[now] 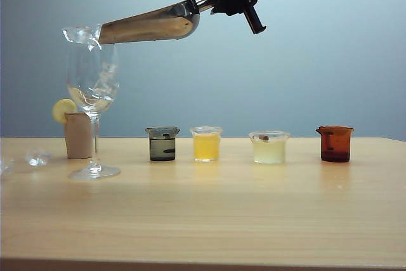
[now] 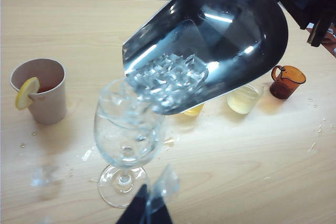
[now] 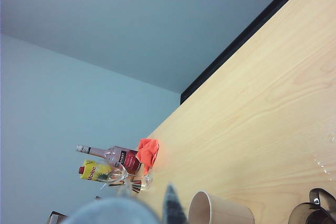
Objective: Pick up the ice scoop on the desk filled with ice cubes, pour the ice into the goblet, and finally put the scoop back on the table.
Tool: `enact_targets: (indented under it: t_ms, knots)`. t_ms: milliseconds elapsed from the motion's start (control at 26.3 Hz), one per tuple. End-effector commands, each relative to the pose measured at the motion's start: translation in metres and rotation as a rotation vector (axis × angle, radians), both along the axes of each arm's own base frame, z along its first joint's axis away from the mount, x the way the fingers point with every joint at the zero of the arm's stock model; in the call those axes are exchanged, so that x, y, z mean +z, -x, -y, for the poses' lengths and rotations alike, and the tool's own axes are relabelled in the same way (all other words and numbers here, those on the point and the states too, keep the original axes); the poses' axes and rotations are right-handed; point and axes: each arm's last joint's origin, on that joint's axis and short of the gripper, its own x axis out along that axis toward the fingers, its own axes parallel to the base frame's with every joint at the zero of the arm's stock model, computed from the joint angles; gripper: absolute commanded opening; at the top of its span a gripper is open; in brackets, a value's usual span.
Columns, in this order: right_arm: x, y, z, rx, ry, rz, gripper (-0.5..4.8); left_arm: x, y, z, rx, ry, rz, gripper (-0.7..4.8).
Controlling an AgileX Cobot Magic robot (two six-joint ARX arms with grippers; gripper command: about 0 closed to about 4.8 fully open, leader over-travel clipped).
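High over the desk [image 1: 222,214], my right gripper [image 1: 214,3] is shut on the short handle of the silver ice scoop [image 1: 149,26]. The scoop is tilted with its slanted mouth down, right over the rim of the goblet [image 1: 93,80]. Ice cubes [image 2: 168,77] are heaped at the mouth of the scoop [image 2: 236,30], and some lie in the bowl of the goblet [image 2: 128,135]. In the right wrist view the gripper [image 3: 149,205] shows only blurred tips over the scoop's grey back. My left gripper [image 2: 144,211] hovers high over the desk, fingers together, a clear scrap at their tips.
A beige cup with a lemon slice [image 1: 78,134] stands just behind the goblet. To its right stand several small cups: dark [image 1: 162,143], orange [image 1: 206,143], pale [image 1: 269,147] and amber [image 1: 335,143]. Loose ice bits [image 1: 35,158] lie at the far left. A bottle [image 3: 113,156] and a carton [image 3: 97,171] stand at the desk's far end.
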Motion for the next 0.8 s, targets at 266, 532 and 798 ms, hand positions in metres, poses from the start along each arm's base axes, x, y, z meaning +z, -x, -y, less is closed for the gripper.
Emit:
enact_targets:
  t_ms: [266,532,798]
  knots:
    - [0.0107,-0.0006,0.0051,-0.013,-0.024,0.047,-0.06,0.0017,0.0007,-0.0002,-0.003,0.001,0.011,-0.05]
    - [0.0110,-0.0007,0.0053,-0.019,-0.009,0.059,-0.06,0.0017,0.0006,-0.0002,-0.003,0.000,0.011,-0.05]
    - [0.0132,-0.0013,0.0081,-0.017,-0.019,0.063,-0.06,0.0018,0.0007,-0.0004,0.000,0.000,0.013,-0.05]
